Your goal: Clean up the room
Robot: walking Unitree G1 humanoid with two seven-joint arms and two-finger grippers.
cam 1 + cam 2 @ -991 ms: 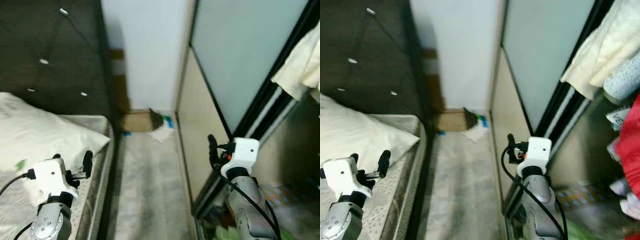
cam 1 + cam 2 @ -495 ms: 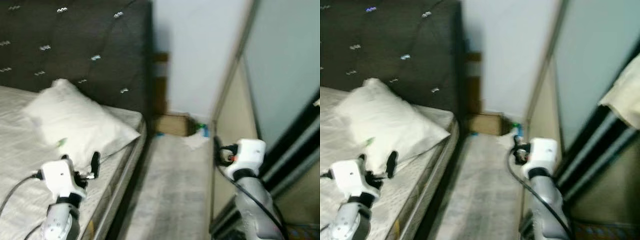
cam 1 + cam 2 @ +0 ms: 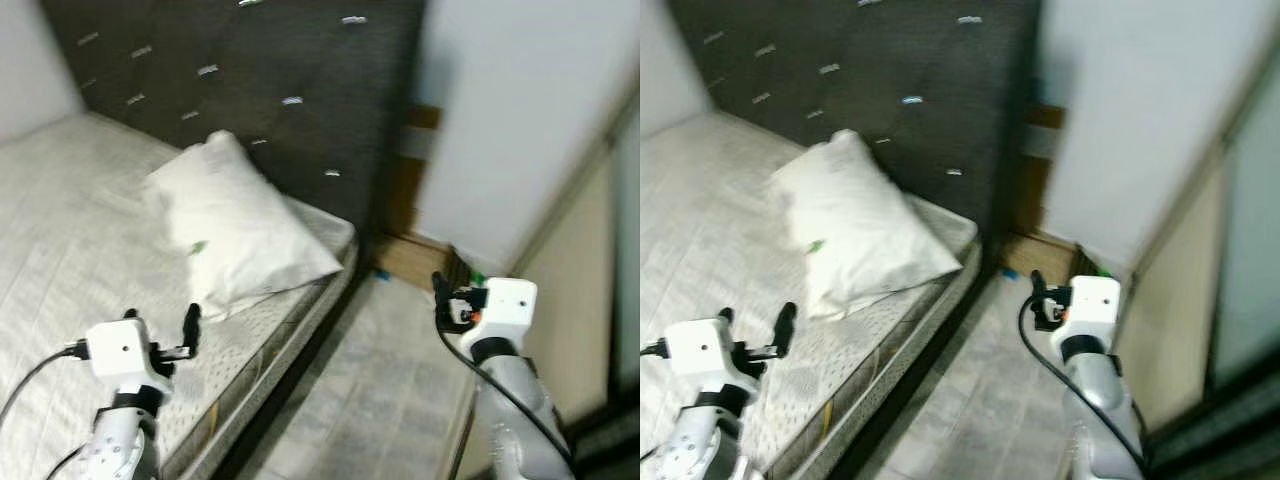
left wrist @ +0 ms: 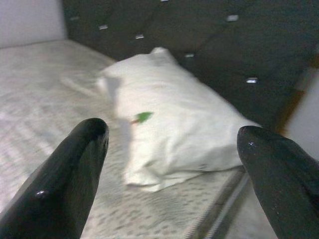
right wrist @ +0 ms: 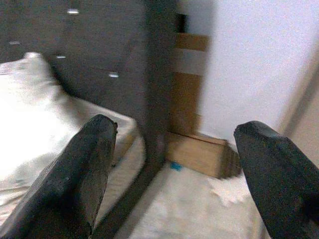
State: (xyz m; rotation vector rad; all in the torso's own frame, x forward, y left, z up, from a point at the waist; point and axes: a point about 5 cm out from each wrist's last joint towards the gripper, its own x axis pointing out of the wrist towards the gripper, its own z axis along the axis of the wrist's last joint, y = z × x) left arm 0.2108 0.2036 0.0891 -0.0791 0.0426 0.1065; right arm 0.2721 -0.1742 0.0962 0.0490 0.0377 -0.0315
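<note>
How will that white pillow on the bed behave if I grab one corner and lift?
The plump white fabric pillow looks soft and wrinkled, so it would probably sag and fold rather than stay flat. It seems light for its bulk. The small green mark printed on it would stay put once it tilts.

We see a soft white cloth pillow [image 3: 235, 230] on a mattress [image 3: 70, 230] of pale quilted fabric. The headboard [image 3: 270, 90] looks like dark matt upholstery, tufted with shiny studs. The floor [image 3: 370, 400] is a grey, tiled surface. The left end effector's fingers [image 4: 70, 179] are glossy black plastic; its wrist housing [image 3: 120, 345] is smooth white plastic.
</note>
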